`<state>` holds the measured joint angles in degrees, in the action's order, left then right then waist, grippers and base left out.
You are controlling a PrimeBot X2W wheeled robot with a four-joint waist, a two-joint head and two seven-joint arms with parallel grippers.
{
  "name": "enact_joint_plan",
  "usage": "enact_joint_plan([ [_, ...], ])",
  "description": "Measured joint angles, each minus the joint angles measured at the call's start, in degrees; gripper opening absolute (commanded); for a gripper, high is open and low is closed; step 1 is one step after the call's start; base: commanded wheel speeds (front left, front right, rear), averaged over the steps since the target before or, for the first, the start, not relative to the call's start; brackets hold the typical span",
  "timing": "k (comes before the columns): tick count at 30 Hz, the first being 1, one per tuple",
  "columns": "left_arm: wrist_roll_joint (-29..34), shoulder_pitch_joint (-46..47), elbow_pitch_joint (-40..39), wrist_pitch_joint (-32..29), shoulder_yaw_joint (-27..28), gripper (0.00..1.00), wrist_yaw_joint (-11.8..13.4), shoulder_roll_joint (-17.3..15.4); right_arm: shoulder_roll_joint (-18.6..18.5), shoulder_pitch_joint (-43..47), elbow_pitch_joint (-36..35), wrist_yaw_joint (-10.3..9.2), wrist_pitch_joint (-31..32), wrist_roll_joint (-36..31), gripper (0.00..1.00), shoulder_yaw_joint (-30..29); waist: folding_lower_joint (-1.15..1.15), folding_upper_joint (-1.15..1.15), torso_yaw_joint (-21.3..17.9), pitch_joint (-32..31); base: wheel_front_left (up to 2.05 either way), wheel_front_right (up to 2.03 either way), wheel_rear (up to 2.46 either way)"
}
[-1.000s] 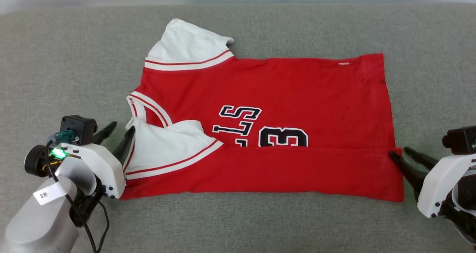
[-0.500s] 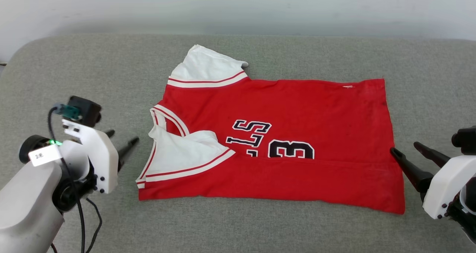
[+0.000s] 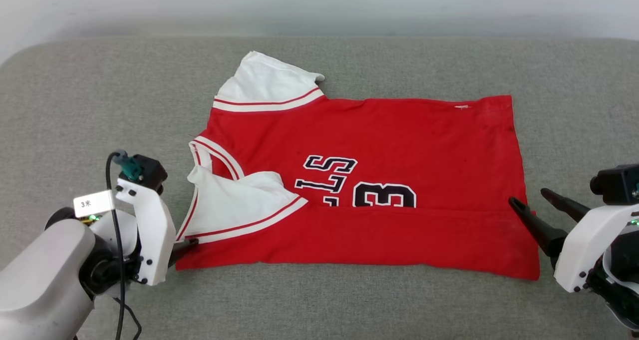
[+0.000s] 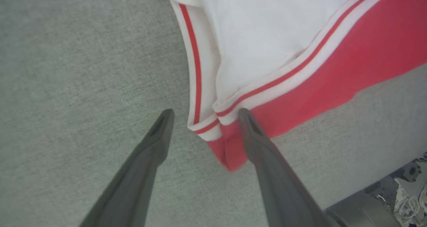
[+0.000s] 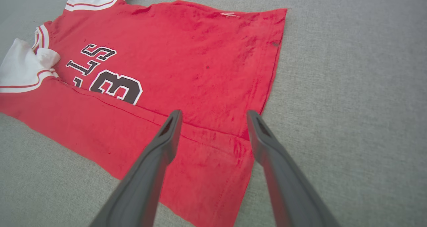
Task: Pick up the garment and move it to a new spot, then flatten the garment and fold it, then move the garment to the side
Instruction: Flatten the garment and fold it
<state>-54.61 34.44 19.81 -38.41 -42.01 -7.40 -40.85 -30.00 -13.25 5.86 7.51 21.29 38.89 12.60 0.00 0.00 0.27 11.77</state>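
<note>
Red jersey shirt (image 3: 399,130) with white short sleeves lies partly folded on the grey fabric cushion (image 3: 75,105), long axis running from the left gripper (image 4: 205,112), fingers spread wide either side of its collar-end corner, to the right gripper (image 5: 214,113), fingers also apart over its hem edge.

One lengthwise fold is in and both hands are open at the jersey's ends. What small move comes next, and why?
Probably close both hands on the folded flap's corners. The left hand straddles the sleeve-side corner of the jersey, and the right hand stands open over the hem-side end; a second fold likely needs both ends gripped.
</note>
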Motion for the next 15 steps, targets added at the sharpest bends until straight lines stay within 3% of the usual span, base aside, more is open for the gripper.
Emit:
enact_joint_plan([
  [9, -0.8, 0.0, 3.1, -0.9, -3.8, 1.00, 0.0, -0.2, 0.5, -1.9, 0.6, 0.00, 0.1, -0.2, 1.00, 1.1, 0.00, 0.00, -1.9, 2.2, 0.00, 0.00, 0.00],
  [10, -1.0, 0.2, 3.2, -0.9, -4.3, 0.40, 0.0, -0.4, 0.5, -2.1, 0.6, 0.00, 0.1, -0.2, 1.00, 1.3, -0.01, 0.00, -2.0, 2.3, 0.00, 0.00, 0.00],
  [11, -1.1, 0.3, 3.4, -0.6, -4.6, 0.00, 0.0, -0.5, 0.5, -2.3, 0.7, 0.00, 0.1, -0.2, 1.00, 1.4, -0.01, 0.00, -2.1, 2.3, 0.00, 0.00, 0.00],
  [15, -2.1, 0.7, 3.9, 1.0, -6.2, 0.00, -0.2, 0.0, -0.8, -3.3, 0.4, 0.00, 0.5, -0.4, 1.00, 1.9, 0.00, 0.00, -2.0, 1.7, 0.00, 0.00, 0.00],
])
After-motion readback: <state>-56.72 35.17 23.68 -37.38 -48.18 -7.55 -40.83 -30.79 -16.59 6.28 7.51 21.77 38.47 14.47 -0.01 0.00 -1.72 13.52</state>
